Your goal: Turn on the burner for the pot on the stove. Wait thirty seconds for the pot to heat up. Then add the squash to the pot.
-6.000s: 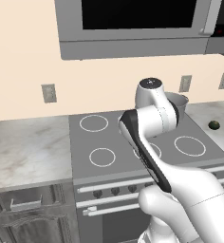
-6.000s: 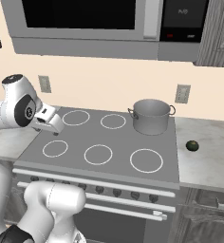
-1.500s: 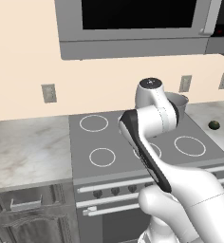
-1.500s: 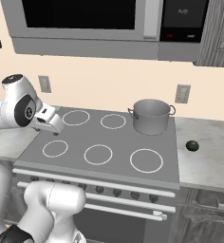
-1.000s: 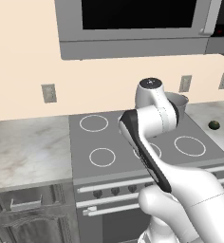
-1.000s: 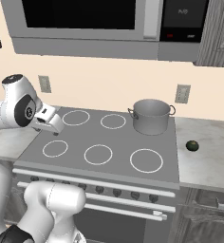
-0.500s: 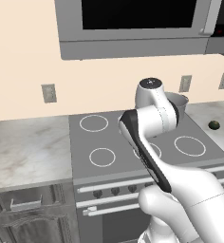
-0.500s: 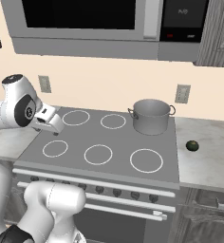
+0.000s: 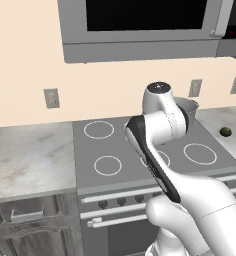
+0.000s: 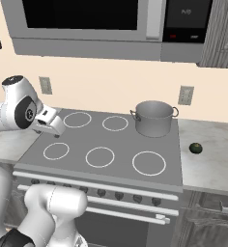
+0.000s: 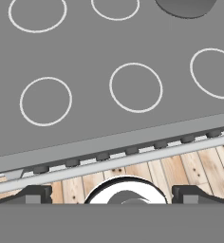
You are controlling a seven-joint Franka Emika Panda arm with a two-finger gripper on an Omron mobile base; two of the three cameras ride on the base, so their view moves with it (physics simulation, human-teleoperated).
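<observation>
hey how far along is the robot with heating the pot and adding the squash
Nothing looks done yet. The pot sits on the stove's back right burner, and the squash lies on the counter to its right. The gripper hangs open above the stove's front, holding nothing. Left: turn the knob, wait, add squash.

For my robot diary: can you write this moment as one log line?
gripper: open, holding nothing | pot: back right burner | squash: counter, right of stove

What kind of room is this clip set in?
A rendered home kitchen, by the look of it: a flat-top stove with white burner rings and front knobs, a microwave mounted above it, and marble-look counters on either side. A grey pot sits on a back burner.
</observation>
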